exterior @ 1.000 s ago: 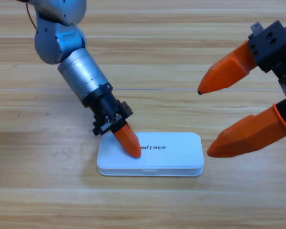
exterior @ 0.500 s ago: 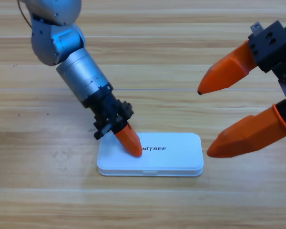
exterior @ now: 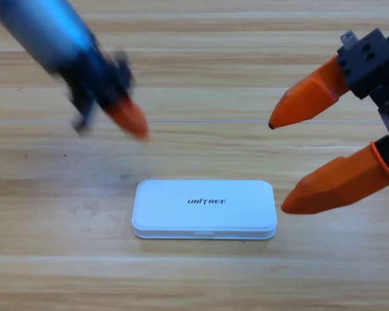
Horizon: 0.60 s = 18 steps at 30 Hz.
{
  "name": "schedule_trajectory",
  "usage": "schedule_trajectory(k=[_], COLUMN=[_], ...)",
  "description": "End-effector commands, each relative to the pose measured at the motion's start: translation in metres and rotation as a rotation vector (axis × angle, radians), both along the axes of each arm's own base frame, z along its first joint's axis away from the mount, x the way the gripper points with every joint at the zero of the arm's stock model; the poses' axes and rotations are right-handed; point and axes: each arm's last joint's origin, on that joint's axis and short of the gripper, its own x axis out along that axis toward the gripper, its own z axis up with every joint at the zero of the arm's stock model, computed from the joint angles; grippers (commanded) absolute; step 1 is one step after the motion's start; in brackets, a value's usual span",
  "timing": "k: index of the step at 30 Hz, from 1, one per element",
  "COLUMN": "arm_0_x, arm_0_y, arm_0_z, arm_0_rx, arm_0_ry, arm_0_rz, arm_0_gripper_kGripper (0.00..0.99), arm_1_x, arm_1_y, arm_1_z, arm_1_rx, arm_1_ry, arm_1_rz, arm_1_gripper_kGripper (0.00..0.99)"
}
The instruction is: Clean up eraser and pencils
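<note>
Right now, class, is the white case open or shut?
Shut. The case lies flat with its lid down flush on the base, only a thin seam showing along the front edge.

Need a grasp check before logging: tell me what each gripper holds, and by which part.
Nothing is held. The left gripper is in the air up and left of the shut white case, carrying nothing. The right gripper waits at the right edge, open and empty.

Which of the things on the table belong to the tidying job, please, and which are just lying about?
Belonging to the job:
- white case, lid shut, on the wooden table; no eraser or pencils show.
- left gripper, in the air up and left of the case, holding nothing visible.

Just there:
- right gripper, open, waiting at the right edge.
</note>
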Motion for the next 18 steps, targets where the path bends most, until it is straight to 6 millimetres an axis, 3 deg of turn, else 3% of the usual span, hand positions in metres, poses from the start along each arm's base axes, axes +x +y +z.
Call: schedule_trajectory(k=[1, 6, 10, 11, 13, 14, 15, 18], arm_0_x=[-0.106, -0.152, -0.168, -0.170, -0.170, -0.169, -0.165, -0.155], arm_0_y=[0.024, 0.043, 0.057, 0.059, 0.059, 0.058, 0.054, 0.044], arm_0_z=[0.088, 0.112, 0.111, 0.108, 0.098, 0.091, 0.087, 0.074], arm_0_rx=[-0.069, -0.117, -0.130, -0.123, -0.101, -0.098, -0.089, -0.068], arm_0_ry=[-0.198, -0.235, -0.247, -0.247, -0.226, -0.212, -0.194, -0.134], arm_0_rz=[-0.040, -0.051, -0.065, -0.074, -0.082, -0.075, -0.070, -0.080], arm_0_gripper_kGripper=[0.000, 0.000, 0.000, 0.195, 0.742, 0.910, 0.979, 0.990], arm_1_x=[0.007, 0.008, 0.008, 0.008, 0.008, 0.008, 0.008, 0.008], arm_1_y=[0.006, 0.007, 0.007, 0.007, 0.007, 0.007, 0.007, 0.007], arm_1_z=[-0.013, -0.013, -0.014, -0.014, -0.014, -0.014, -0.013, -0.014], arm_1_rx=[-0.019, -0.020, -0.021, -0.021, -0.021, -0.021, -0.020, -0.021], arm_1_ry=[0.040, 0.039, 0.041, 0.040, 0.040, 0.040, 0.039, 0.041], arm_1_rz=[-0.008, -0.007, -0.008, -0.007, -0.007, -0.007, -0.007, -0.008], arm_1_gripper_kGripper=[0.962, 0.962, 0.962, 0.962, 0.962, 0.962, 0.962, 0.962])
